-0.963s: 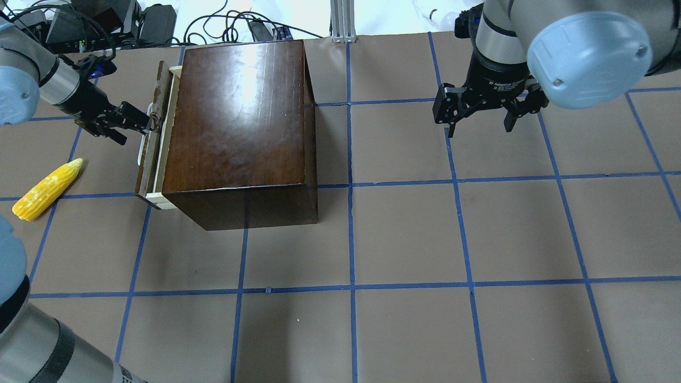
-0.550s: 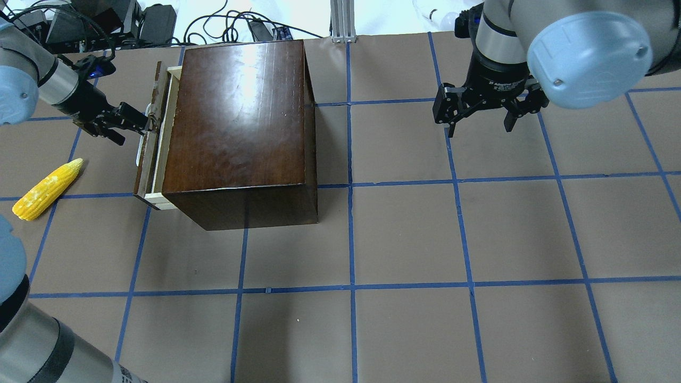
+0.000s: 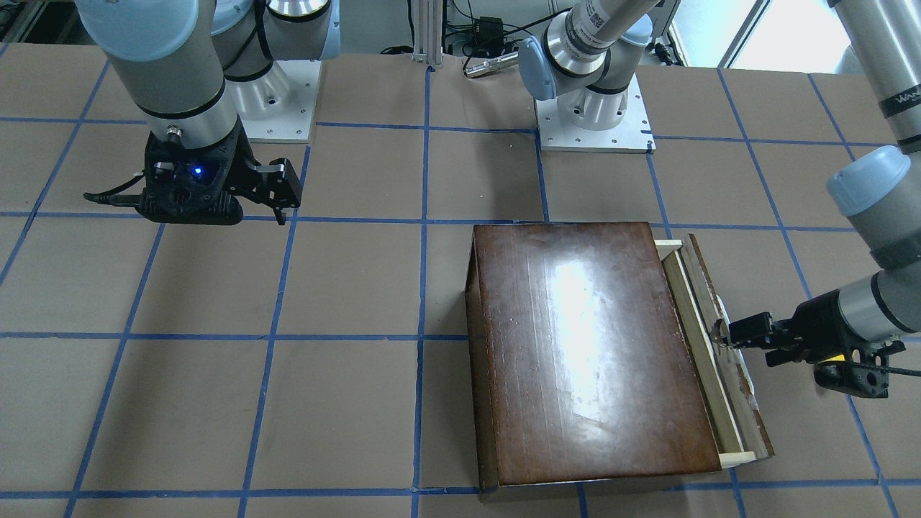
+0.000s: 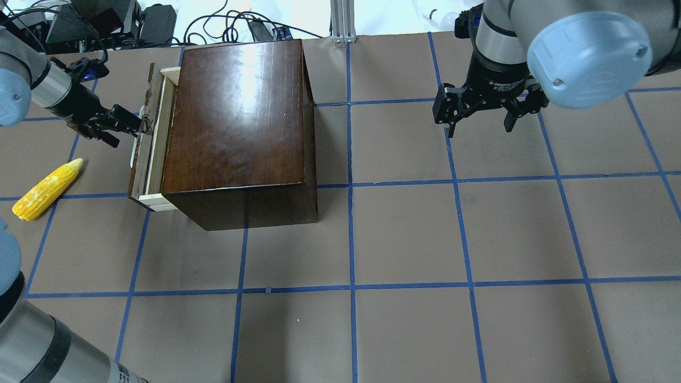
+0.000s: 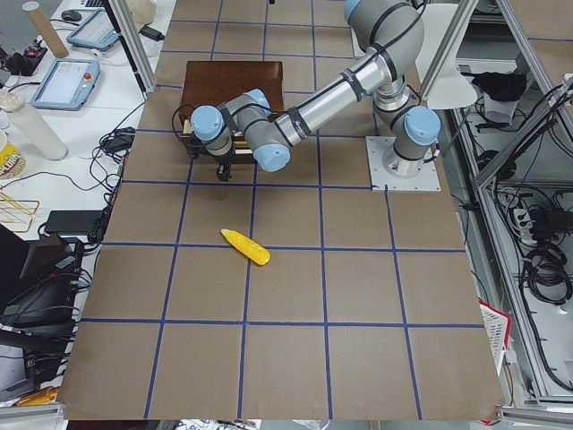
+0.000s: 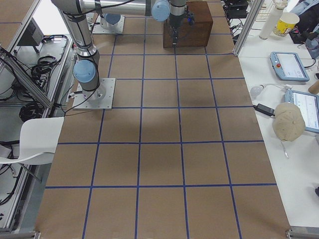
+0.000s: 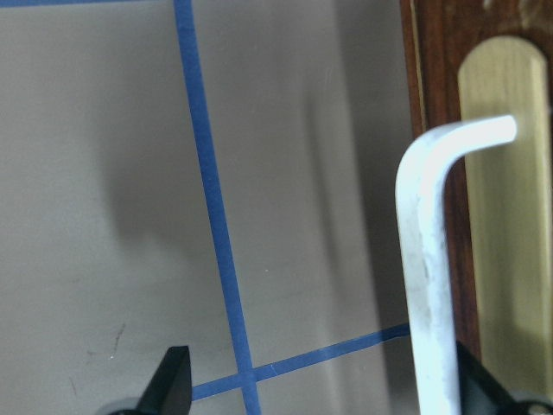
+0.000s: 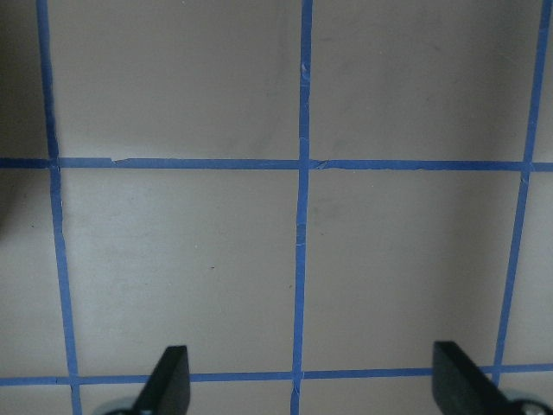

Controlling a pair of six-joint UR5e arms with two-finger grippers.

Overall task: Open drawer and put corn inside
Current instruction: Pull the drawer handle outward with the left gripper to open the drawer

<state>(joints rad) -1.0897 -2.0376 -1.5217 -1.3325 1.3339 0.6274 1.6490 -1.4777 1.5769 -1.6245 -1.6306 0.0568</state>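
The right hand (image 4: 480, 126) bears white lettering (image 4: 505, 85) reading "Adaptive".

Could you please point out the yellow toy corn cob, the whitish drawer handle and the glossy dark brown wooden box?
yellow toy corn cob (image 4: 47, 189), overhead view, its middle.
whitish drawer handle (image 7: 422, 259), left wrist view, its straight bar.
glossy dark brown wooden box (image 4: 239, 117), overhead view, its top face.

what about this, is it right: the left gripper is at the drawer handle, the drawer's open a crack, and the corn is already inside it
Not quite: the corn is not inside the drawer; the overhead exterior view shows it lying on the table, apart from the box. The left gripper is at the handle, and the drawer is open a crack.
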